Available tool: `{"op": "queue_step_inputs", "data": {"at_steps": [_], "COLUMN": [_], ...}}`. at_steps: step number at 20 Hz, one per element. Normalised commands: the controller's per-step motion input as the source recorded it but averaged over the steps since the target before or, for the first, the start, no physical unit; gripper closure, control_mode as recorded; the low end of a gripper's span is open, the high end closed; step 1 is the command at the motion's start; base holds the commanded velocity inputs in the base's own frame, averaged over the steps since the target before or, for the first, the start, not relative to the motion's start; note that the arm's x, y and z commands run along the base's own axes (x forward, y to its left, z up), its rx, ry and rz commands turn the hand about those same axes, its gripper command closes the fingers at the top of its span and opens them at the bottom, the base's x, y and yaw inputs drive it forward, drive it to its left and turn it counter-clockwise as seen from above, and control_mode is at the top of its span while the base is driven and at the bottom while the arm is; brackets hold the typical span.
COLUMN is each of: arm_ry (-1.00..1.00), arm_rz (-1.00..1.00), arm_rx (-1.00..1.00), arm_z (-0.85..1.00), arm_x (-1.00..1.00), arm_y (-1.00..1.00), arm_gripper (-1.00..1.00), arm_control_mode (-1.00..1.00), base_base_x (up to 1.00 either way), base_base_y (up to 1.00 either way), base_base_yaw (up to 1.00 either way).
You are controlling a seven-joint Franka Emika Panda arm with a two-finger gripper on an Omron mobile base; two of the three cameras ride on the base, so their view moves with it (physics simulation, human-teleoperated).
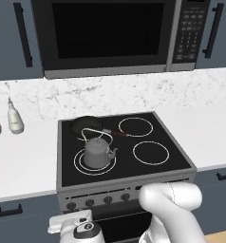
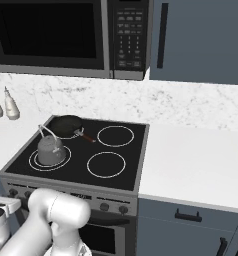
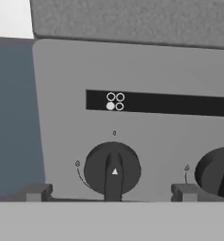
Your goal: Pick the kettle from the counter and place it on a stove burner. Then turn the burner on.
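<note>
Sitting on the stove burner [image 1: 94, 162] with two white rings, the kettle [image 1: 98, 152] is ready to heat. The gripper [image 3: 112, 194] faces a black knob [image 3: 112, 170] on the stove front, its fingers spread wide on each side so they can close and turn it.

One kettle [image 1: 97, 153], one pan [image 1: 86, 125], two shakers [image 1: 14, 118], four burner rings [image 1: 151, 153], one microwave [image 1: 119, 33], several knobs [image 1: 105, 198] on the stove front.
</note>
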Motion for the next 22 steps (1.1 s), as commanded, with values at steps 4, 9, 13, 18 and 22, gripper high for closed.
{"op": "queue_step_inputs", "data": {"at_steps": [4, 9, 13, 18, 22], "arm_ry": [-0.05, 0.00, 0.00, 0.00, 0.00], "arm_rz": [0.00, 0.00, 0.00, 0.00, 0.00], "arm_rx": [0.00, 0.00, 0.00, 0.00, 0.00], "arm_z": [0.08, 0.00, -0.01, 0.00, 0.00], "arm_x": [0.00, 0.00, 0.06, 0.15, 0.14], "arm_y": [-0.01, -0.01, -0.01, -0.12, -0.10], "arm_gripper": [-1.00, -1.00, -1.00, -1.00, -1.00], "arm_control_mode": [-1.00, -1.00, -1.00, -1.00, -1.00], "base_base_x": [0.00, 0.00, 0.00, 0.00, 0.00], "base_base_y": [0.00, 0.00, 0.00, 0.00, 0.00], "base_base_yaw": [0.00, 0.00, 0.00, 0.00, 0.00]}}
